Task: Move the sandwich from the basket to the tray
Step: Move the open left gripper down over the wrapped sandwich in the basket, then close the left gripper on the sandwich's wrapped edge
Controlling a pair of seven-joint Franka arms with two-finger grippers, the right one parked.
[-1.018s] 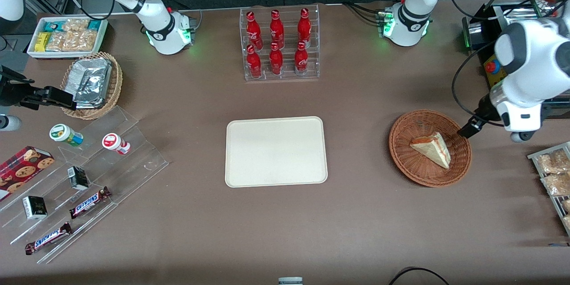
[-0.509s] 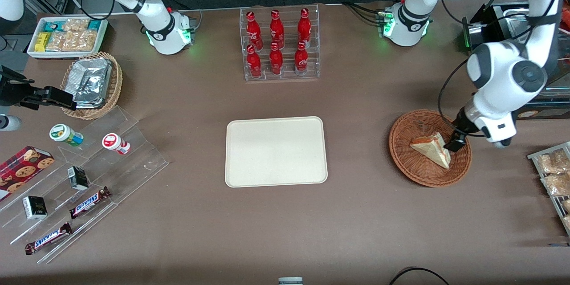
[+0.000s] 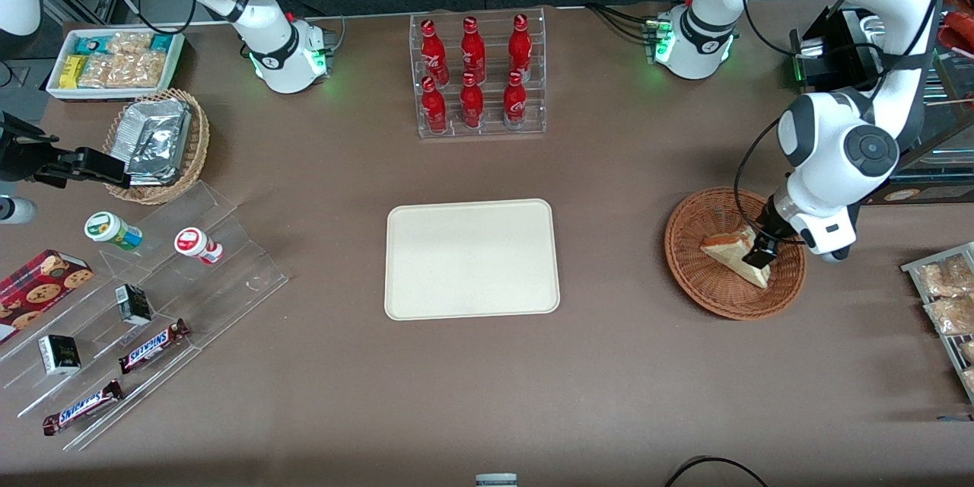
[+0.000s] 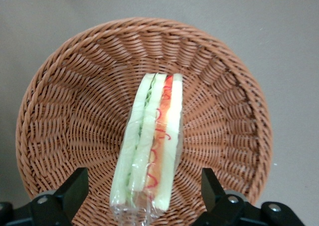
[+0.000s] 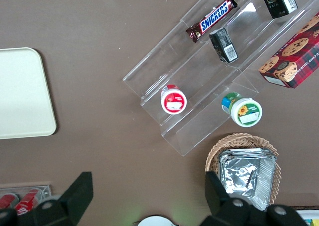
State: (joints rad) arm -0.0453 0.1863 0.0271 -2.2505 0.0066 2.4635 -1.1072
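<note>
The sandwich (image 3: 732, 254) (image 4: 152, 146), a wrapped pale wedge with red and orange filling along its cut edge, lies in the round reddish-brown wicker basket (image 3: 700, 281) (image 4: 65, 96) toward the working arm's end of the table. My gripper (image 3: 761, 253) (image 4: 144, 196) hangs open low over the basket. Its two black fingers (image 4: 75, 188) are still above the sandwich, not yet around it, touching nothing. The cream tray (image 3: 472, 259) (image 5: 20, 94) lies bare at the table's middle.
A clear rack of red bottles (image 3: 477, 74) stands farther from the camera than the tray. Snack packets (image 3: 943, 297) lie at the working arm's table edge near the basket. Toward the parked arm's end are acrylic steps with snacks (image 3: 144, 304) and a tan foil-packet basket (image 3: 157, 143).
My gripper has swung from outside the basket's rim inward and down, and now hangs above the sandwich. The sandwich and basket have not moved.
</note>
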